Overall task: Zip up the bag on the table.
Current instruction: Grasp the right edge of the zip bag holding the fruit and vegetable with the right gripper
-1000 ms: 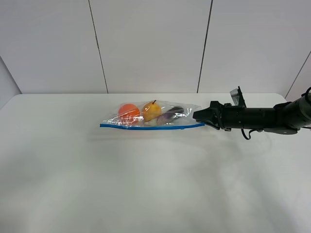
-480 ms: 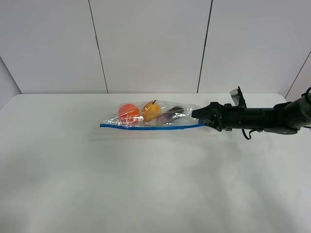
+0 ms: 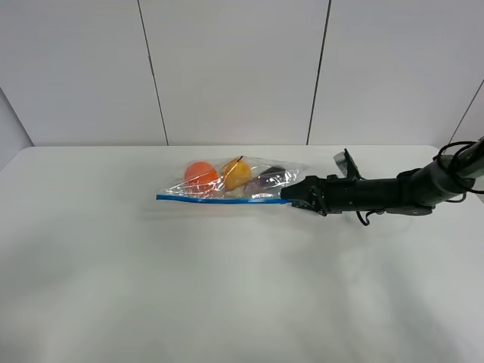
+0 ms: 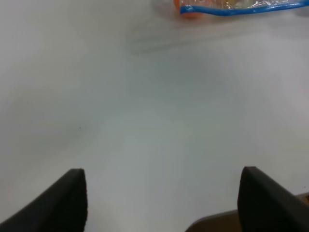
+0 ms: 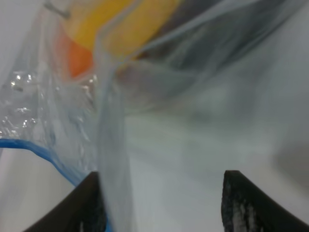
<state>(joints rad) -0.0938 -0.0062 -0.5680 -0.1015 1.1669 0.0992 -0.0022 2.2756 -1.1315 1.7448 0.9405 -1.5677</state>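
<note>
The clear bag [image 3: 231, 181] lies on the white table [image 3: 227, 287], its blue zipper strip [image 3: 219, 199] along the near edge. Orange, yellow and purple items show through the plastic. My right gripper [image 3: 290, 199] reaches in from the right and sits at the bag's right end by the strip. In the right wrist view this gripper [image 5: 164, 203] is open, its fingers [image 5: 244, 205] apart, with the bag's plastic [image 5: 113, 145] and blue strip [image 5: 43, 152] next to one finger. My left gripper [image 4: 164, 198] is open over bare table, far from the bag [image 4: 236, 7].
A grey panelled wall [image 3: 234, 68] rises behind the table's far edge. The right arm [image 3: 393, 193] stretches low over the table's right side.
My right gripper has opened and slid left, from just beyond the bag's right corner onto that end of the bag. The bag has hardly shifted.
</note>
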